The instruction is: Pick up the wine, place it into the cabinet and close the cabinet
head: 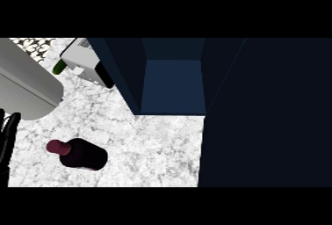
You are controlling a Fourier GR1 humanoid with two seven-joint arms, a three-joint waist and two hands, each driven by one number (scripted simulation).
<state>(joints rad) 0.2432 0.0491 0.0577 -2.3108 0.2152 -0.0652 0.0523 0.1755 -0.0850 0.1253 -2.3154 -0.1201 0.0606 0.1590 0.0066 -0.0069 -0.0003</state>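
Note:
The wine bottle (pixel 83 154) stands upright on the marble counter (pixel 149 140), dark-bodied, with a maroon cap (pixel 58 146). The dark blue cabinet (pixel 172 85) stands open behind it to the right, and nothing shows in its blue inside. Its door (pixel 266 114) is swung out and fills the right side of the view. My left hand (pixel 9 132) shows only as straight black fingers at the left edge, left of the bottle and apart from it. A tall grey object stands above it. My right hand is out of view.
A white and grey box-shaped appliance (pixel 84 66) stands at the back left against the cabinet's side, with a green object (pixel 59 66) beside it. The cabinet door's edge bounds the counter on the right.

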